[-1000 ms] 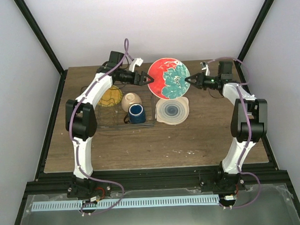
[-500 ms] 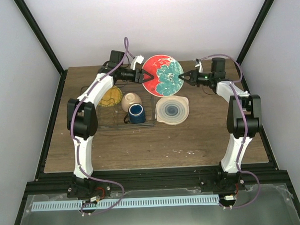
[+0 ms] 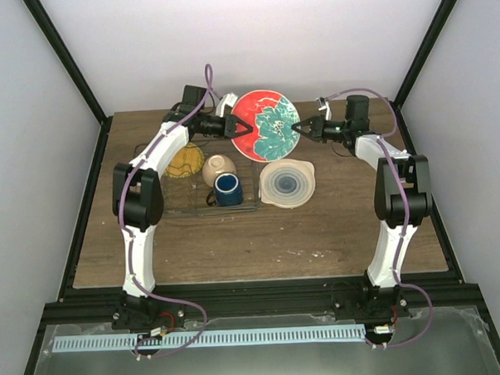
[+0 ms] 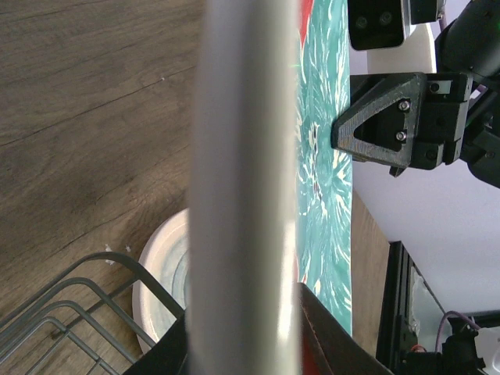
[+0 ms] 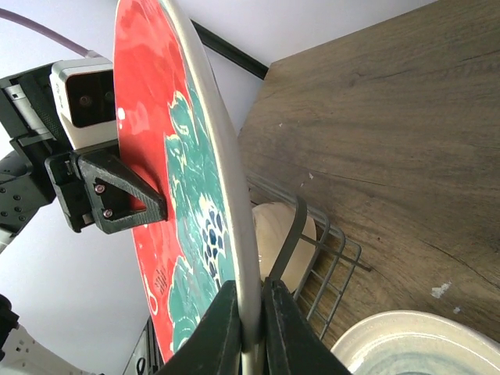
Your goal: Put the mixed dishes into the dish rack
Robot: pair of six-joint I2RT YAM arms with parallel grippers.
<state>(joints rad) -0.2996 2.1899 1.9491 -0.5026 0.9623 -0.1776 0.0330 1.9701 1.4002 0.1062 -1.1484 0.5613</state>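
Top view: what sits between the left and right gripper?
Top view shows only the red plate, with the left gripper and right gripper clamped on opposite rims.

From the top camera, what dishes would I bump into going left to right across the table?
Yellow-orange grid-patterned plate → small cream bowl → translucent pale whitish plate.

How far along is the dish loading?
Done: yellow plate, cream bowl and blue mug sit in the dish rack. In hand: the red flower plate, gripped at opposite edges by left hand and right hand. Left: racking it, then the translucent plate beside the rack.
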